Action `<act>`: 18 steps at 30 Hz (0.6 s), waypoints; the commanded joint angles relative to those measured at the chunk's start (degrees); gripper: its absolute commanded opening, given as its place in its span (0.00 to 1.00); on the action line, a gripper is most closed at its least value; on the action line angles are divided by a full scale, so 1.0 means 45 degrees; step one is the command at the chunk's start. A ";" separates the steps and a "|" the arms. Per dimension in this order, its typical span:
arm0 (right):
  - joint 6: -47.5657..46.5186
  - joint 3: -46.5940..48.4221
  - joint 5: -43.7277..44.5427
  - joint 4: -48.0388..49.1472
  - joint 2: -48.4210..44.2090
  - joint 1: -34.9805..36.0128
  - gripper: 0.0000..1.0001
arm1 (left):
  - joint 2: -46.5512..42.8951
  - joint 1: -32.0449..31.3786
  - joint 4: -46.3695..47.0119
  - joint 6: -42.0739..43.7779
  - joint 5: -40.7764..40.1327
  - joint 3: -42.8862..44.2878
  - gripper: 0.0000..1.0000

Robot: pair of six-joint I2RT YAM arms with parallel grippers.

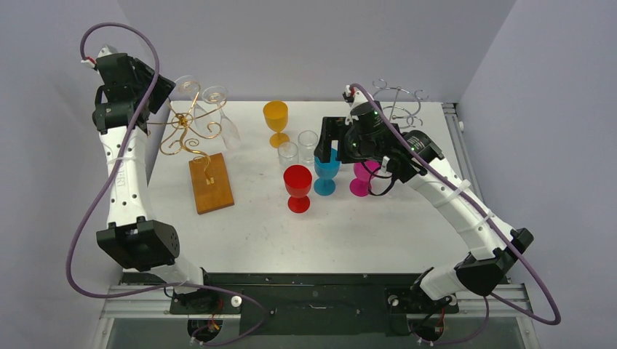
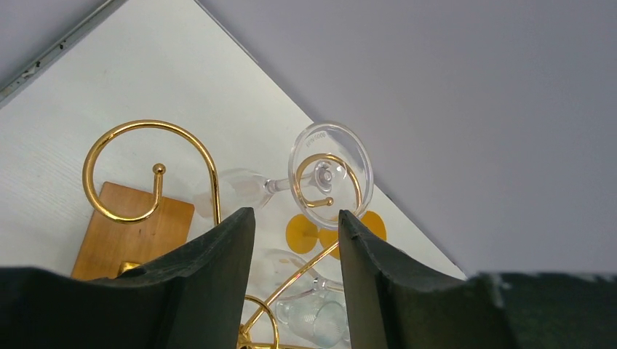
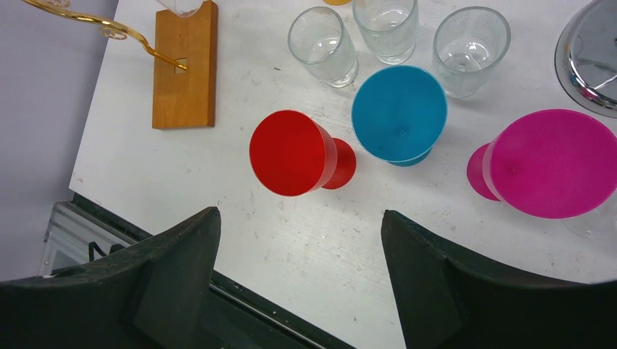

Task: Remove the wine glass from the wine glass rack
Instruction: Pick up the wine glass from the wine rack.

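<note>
A gold wire wine glass rack [image 1: 190, 131] stands on a wooden base [image 1: 211, 183] at the back left. Two clear wine glasses hang upside down from it, their feet at the top [image 1: 215, 94]. In the left wrist view one glass's round foot [image 2: 331, 174] sits in a gold hook, just beyond my fingertips; a second glass [image 2: 320, 320] hangs lower. My left gripper [image 2: 297, 213] is open and empty, close to the rack's left side [image 1: 161, 91]. My right gripper [image 3: 300, 213] is open and empty, above the coloured goblets [image 1: 329, 138].
An orange goblet [image 1: 276, 118], a red goblet [image 1: 297, 185], a blue goblet [image 1: 327, 171] and a magenta goblet [image 1: 361, 178] stand mid-table with clear tumblers [image 1: 289, 153]. A silver wire rack [image 1: 399, 102] stands at the back right, holding nothing. Grey walls close both sides.
</note>
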 commanded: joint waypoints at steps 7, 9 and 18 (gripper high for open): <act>0.0025 -0.0261 -0.0101 0.0623 -0.0685 -0.0301 0.77 | 0.0619 0.0427 0.1947 -0.1115 0.1628 -0.0124 0.39; 0.0023 -0.0296 -0.0110 0.0619 -0.0690 -0.0323 0.77 | 0.0722 0.0491 0.2065 -0.1245 0.1748 -0.0210 0.39; 0.0051 -0.0308 -0.0130 0.0661 -0.0641 -0.0361 0.77 | 0.1222 0.0730 0.2485 -0.1610 0.2100 -0.0392 0.35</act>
